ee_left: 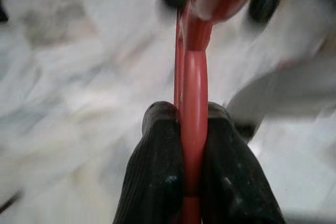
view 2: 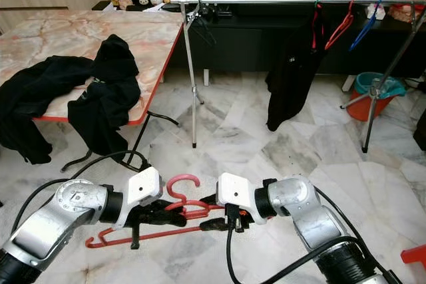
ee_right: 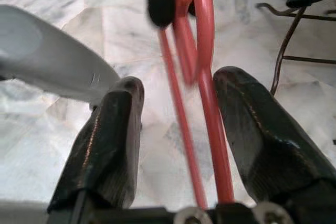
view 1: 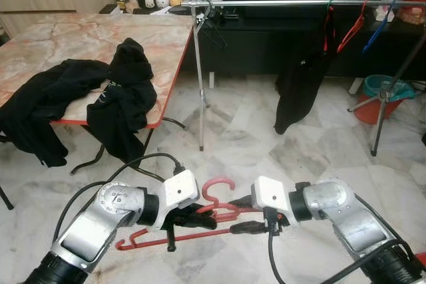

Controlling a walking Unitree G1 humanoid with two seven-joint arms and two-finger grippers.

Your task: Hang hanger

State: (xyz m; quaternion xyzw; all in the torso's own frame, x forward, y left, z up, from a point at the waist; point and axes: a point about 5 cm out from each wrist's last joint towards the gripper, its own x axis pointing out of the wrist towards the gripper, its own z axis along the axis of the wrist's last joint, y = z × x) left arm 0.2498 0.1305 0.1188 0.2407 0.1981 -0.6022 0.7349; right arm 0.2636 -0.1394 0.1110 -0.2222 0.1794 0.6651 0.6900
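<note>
Red hanger [view 1: 212, 212] pinched in left hand [ee_left: 191, 145]; right hand [ee_right: 178, 124] open; marble floor [view 1: 266, 138].

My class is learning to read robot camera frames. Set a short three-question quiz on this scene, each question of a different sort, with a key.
1. True or false: the left gripper has its jaws shut on the red hanger.
2. Multiple choice: the black garment on the rail hangs from a hanger with a hook that is A) green, B) white, C) yellow.
3. Fill in: the right gripper has its jaws ____ around the hanger's bars.

Key
1. True; the fingers clamp its bar.
2. A.
3. Open; the left finger stands clear of the bars.
</note>
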